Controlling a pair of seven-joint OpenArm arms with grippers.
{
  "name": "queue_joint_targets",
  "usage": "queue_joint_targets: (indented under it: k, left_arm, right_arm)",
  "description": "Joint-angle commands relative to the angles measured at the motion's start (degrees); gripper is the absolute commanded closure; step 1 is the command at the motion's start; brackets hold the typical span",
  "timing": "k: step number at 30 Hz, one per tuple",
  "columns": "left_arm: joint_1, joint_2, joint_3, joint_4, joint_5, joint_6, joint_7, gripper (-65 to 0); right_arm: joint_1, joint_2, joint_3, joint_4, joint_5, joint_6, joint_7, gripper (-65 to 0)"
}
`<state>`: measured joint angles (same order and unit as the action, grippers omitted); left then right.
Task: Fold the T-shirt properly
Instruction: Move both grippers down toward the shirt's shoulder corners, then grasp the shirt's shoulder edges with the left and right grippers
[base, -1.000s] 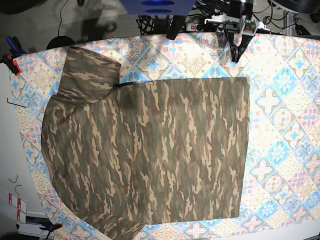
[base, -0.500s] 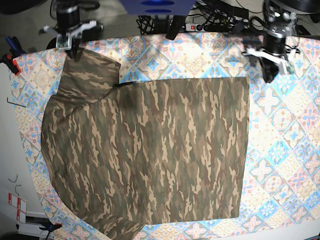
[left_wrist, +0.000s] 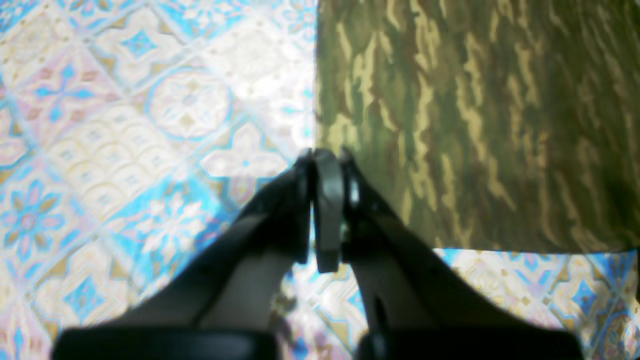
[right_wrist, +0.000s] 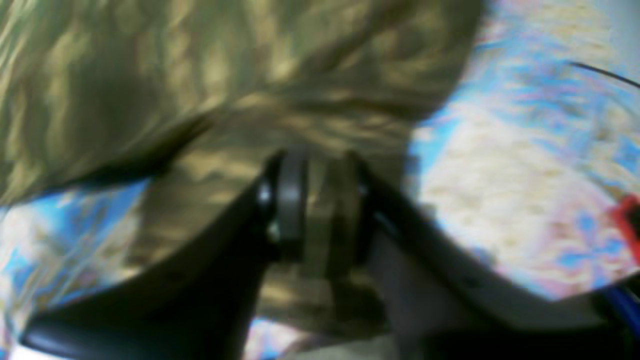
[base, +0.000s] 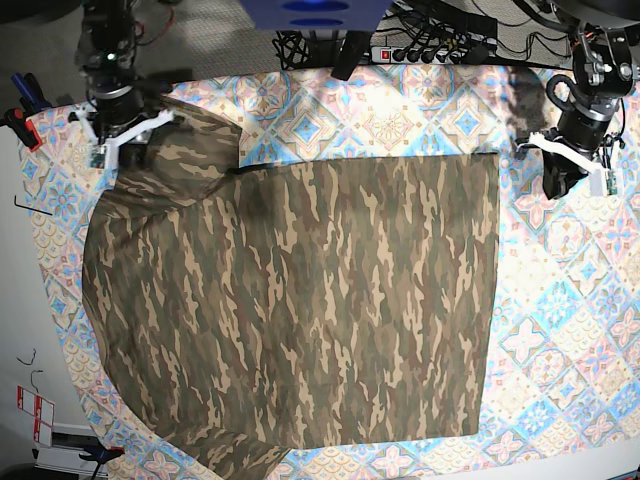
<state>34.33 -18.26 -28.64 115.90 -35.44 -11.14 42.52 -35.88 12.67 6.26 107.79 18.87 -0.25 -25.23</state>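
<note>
Camouflage T-shirt (base: 300, 300) spread flat across the tile-patterned tablecloth (base: 580, 300), left gripper (left_wrist: 325, 160) pressed together and empty – over bare cloth just off the shirt's corner, right gripper (right_wrist: 317, 195) slightly parted over the sleeve at ten o'clock, grip unclear.

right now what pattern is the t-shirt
Camouflage in olive green, brown and tan on the T-shirt; the base view shows it best.

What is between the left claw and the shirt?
Only bare tablecloth. In the base view, the left gripper hangs beside the shirt with nothing else between.
</note>
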Motion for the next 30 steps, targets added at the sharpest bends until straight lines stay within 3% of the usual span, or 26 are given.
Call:
queue_joint_targets:
  k: [1,4,9,13,21,25,30]
  left_arm:
    - [0.18,-0.77,-0.50,0.63,-0.12,-0.25,-0.90,0.0]
    - [0.09,-0.77,-0.41,0.63,2.25,-0.25,-1.07,0.0]
    - [-0.70,-0.60,-0.24,0.63,5.24,-0.25,-0.98,0.0]
    - [-0.52,-0.60,-0.24,0.63,5.42,-0.25,-0.98,0.0]
    - [-0.44,-0.60,-0.24,0.63,5.42,-0.25,-0.98,0.0]
    - [-0.35,-0.60,-0.32,0.63,5.42,-0.25,-0.98,0.0]
    - [-0.26,-0.68,-0.50,0.63,5.42,-0.25,-0.90,0.0]
  right_arm:
    - [-0.03,0.21,0.20,0.83,1.83,0.56,1.01,-19.9]
    - [0.93,1.09,0.38,0.39,5.35,1.70,0.84,-28.8]
    - [1.72,1.44,3.54,-5.77,13.70,11.20,0.93,-38.7]
    - [1.72,1.36,8.81,-13.33,18.45,17.70,1.10,-38.5]
    - [3.66,1.36,10.49,-21.24,19.15,18.23,1.37,-38.6]
    - [6.91,1.09,10.49,-27.92,19.32,25.44,1.01,-38.6]
    - [9.02,0.83,10.40,-34.95,19.32,30.01,0.84,-38.6]
